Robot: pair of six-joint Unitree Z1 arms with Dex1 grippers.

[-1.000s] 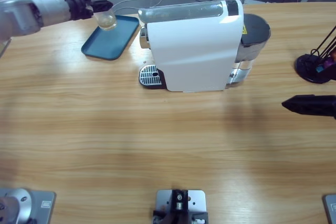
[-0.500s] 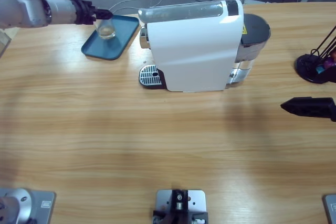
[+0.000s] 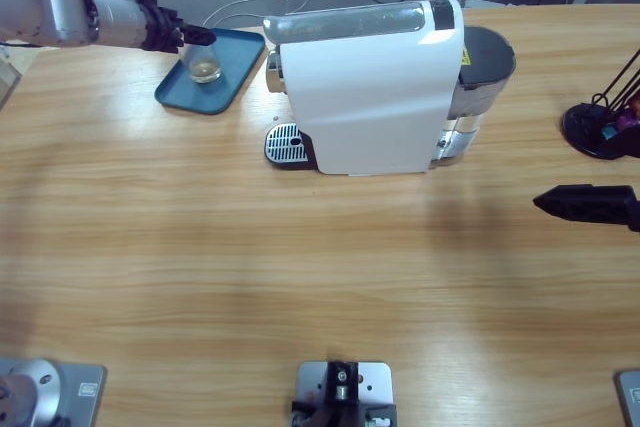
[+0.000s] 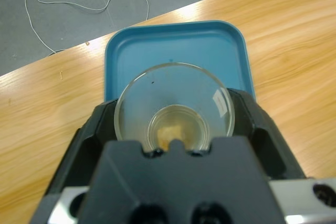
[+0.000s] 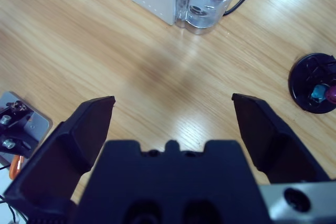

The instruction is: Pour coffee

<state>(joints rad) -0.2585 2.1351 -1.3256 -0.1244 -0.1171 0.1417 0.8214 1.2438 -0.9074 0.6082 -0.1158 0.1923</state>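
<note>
A small clear glass (image 4: 173, 114) with a thin layer of pale tan coffee (image 4: 176, 129) at its bottom is between the jaws of my left gripper (image 4: 173, 108), which is shut on it. I look down into the glass over a blue tray (image 4: 173, 51). In the high view the left gripper (image 3: 200, 37) reaches in from the upper left and holds the glass (image 3: 205, 69) low over the tray (image 3: 230, 77). Whether the glass touches the tray, I cannot tell. My right gripper (image 5: 173, 103) is open over bare wood, at the right edge of the high view (image 3: 540, 202).
A white coffee machine (image 3: 365, 87) stands right of the tray, with a metal drip grate (image 3: 285, 142) at its front left and a water tank (image 3: 480, 72) on its right. A black capsule stand (image 3: 600, 127) is at the far right. Cables lie on the floor beyond the table.
The left gripper has tilted down and lowered the glass from above the tray's far edge to low over the tray's middle. The right gripper has hardly moved.
</note>
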